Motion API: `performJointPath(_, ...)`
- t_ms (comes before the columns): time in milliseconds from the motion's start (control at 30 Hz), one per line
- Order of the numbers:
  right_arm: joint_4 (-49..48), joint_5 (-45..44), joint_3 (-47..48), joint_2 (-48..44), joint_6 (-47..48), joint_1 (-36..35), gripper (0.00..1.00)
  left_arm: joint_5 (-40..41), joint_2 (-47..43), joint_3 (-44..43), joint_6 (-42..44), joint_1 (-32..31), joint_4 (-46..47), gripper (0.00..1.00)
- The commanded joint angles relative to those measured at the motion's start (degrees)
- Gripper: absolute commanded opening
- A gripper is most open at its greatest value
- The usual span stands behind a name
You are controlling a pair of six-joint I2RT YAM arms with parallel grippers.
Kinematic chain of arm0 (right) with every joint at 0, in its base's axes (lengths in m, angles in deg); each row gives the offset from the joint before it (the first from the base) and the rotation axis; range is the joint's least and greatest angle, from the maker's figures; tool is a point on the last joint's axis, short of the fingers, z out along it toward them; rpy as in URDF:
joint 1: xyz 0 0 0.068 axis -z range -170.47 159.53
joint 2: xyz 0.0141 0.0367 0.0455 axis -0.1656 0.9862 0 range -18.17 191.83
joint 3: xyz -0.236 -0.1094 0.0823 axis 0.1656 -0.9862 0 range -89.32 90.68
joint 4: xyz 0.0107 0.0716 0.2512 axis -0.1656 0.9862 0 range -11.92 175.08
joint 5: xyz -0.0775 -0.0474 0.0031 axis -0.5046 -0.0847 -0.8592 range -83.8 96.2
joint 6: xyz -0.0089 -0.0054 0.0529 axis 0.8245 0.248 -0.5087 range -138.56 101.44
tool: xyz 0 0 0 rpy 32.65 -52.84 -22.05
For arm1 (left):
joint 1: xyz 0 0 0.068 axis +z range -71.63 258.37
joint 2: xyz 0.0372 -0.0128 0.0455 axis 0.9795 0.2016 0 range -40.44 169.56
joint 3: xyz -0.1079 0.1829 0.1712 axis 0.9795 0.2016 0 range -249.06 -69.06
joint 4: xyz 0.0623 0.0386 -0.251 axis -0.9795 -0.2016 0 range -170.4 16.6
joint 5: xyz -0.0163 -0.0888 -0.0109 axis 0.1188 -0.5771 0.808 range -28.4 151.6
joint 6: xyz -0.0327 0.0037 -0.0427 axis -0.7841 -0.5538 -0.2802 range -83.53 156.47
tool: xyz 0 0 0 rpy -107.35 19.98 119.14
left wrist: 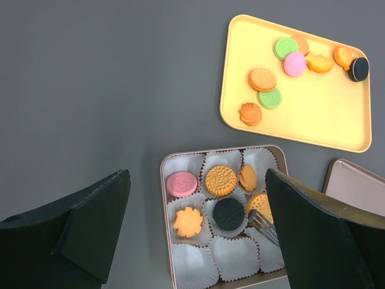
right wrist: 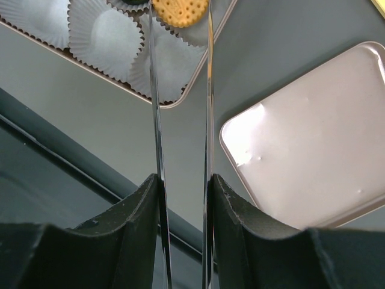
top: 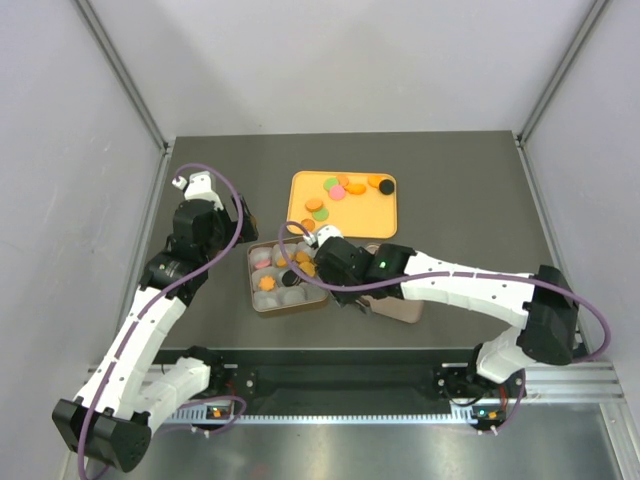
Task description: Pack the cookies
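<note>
Cookies (left wrist: 220,180) sit in paper cups (left wrist: 237,259) of tin (left wrist: 163,211), lower centre; left gripper (left wrist: 197,180) spread wide above. Right gripper (right wrist: 183,180) clamps tongs (right wrist: 157,120), blades flanking orange dotted cookie (right wrist: 179,11). Farther, upper right: more on yellow tray (left wrist: 313,114).
</note>
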Motion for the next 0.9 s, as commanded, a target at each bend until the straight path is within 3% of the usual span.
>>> performJointPath(0,1.2,-3.8,3.6,-0.1,-0.5,-1.0,0.34,-0.3,-1.0,0.3,-0.1,0.4,3.2,0.99)
performJointPath(867,3.2,-5.5,4.6,-1.0,-1.0,-1.7,0.41,-0.3,-0.9,0.3,-0.1,0.5,3.2,0.99)
